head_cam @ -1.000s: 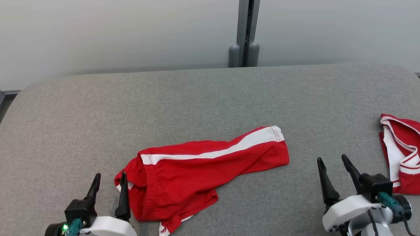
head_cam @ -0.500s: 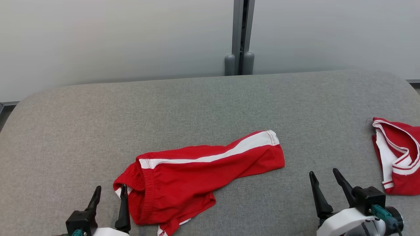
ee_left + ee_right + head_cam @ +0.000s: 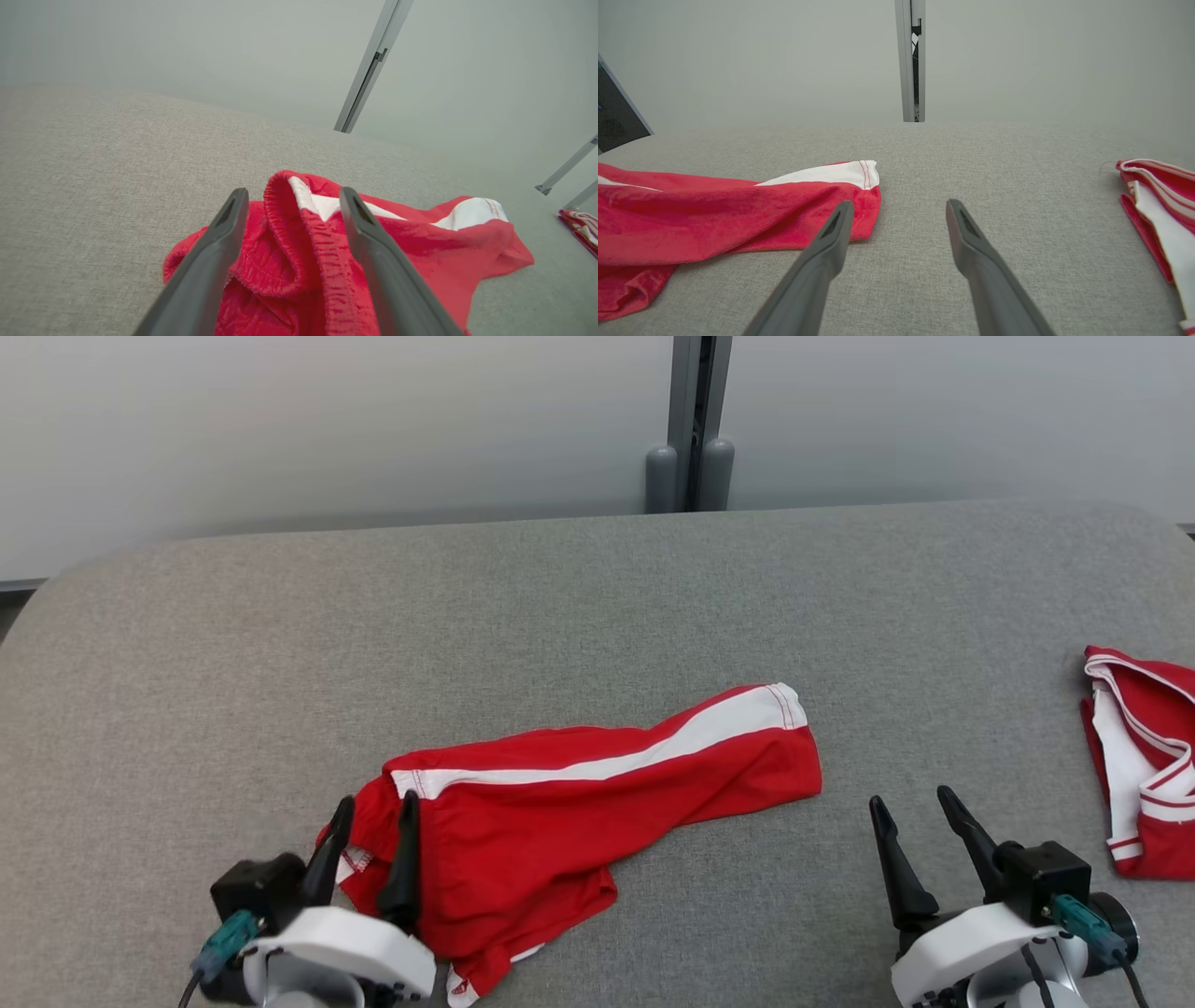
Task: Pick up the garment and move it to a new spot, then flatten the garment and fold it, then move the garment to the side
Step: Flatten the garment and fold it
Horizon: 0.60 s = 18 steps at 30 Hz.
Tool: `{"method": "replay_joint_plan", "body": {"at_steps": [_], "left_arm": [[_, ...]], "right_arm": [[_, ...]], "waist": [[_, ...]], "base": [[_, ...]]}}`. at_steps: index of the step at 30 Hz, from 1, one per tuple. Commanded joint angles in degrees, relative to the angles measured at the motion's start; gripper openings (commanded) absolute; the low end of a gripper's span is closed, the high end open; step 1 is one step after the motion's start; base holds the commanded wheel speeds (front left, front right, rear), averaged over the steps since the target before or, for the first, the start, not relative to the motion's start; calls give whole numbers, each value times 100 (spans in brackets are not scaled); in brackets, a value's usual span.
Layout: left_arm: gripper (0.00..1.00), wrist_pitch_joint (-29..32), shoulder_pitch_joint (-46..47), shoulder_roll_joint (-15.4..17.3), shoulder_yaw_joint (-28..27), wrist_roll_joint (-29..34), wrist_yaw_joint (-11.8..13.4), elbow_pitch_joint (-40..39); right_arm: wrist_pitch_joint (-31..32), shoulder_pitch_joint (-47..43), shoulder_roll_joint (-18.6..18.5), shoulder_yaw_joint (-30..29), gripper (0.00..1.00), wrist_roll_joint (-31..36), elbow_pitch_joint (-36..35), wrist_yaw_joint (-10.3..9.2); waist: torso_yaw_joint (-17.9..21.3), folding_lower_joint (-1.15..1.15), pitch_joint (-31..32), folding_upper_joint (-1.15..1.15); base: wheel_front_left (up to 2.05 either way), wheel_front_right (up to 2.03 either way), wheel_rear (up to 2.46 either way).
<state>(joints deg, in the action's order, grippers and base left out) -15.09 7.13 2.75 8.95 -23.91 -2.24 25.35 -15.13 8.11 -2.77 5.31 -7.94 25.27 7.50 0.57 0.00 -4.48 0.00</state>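
Two garments, one grey fabric surface [image 3: 560, 607], two grippers.

Item 1: red shorts [image 3: 579, 803] with a white side stripe [image 3: 653, 756]. They lie rumpled at the near centre-left of the surface. The elastic waistband [image 3: 280, 219] is bunched at the near left end. One leg stretches away to the far right and ends in a white-edged hem.

Item 2: second red-and-white garment [image 3: 1144, 765]. It is crumpled at the right edge of the surface, well apart from the shorts and partly cut off by the frame.

Item 3: left gripper [image 3: 378, 798], near left. Its fingers are spread wide, one on either side of the raised waistband fold. Nothing is pinched, and whether they touch the cloth cannot be told.

Item 4: right gripper [image 3: 908, 796], near right. Its fingers are spread wide over bare surface between the two garments, just right of the shorts' hem, and it holds nothing.

Backdrop: pale wall [image 3: 280, 429] beyond the far edge, with a metal post [image 3: 695, 420] at centre.
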Motion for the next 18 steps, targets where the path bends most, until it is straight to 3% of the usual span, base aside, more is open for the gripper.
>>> {"method": "replay_joint_plan", "body": {"at_steps": [1, 8, 13, 15, 18], "left_arm": [[100, -7, 181, 28, 44, -86, -51, 72], [100, -8, 793, 35, 417, -797, -82, 831], [100, -7, 984, 29, 490, -969, -49, 1033], [0, -7, 1019, 30, 547, -1057, -60, 1119], [0, -7, 1013, 29, 604, -1138, -37, 1160]], "right_arm": [[3, 80, -31, 3, 100, 3, -15, -2], [2, 201, -32, 80, 100, -9, -2, -2], [3, 232, -31, 55, 100, -7, -20, -2], [3, 249, -31, 33, 100, -10, -23, -2], [3, 269, -31, -14, 100, -25, -32, -2]], "waist": [[11, 0, -52, 0], [82, 0, -192, 0], [119, 0, -253, 0], [121, 0, -272, 0], [103, 0, -292, 0]], "base": [[0, 0, 0], [0, 0, 0], [0, 0, 0], [0, 0, 0], [0, 0, 0]]}}
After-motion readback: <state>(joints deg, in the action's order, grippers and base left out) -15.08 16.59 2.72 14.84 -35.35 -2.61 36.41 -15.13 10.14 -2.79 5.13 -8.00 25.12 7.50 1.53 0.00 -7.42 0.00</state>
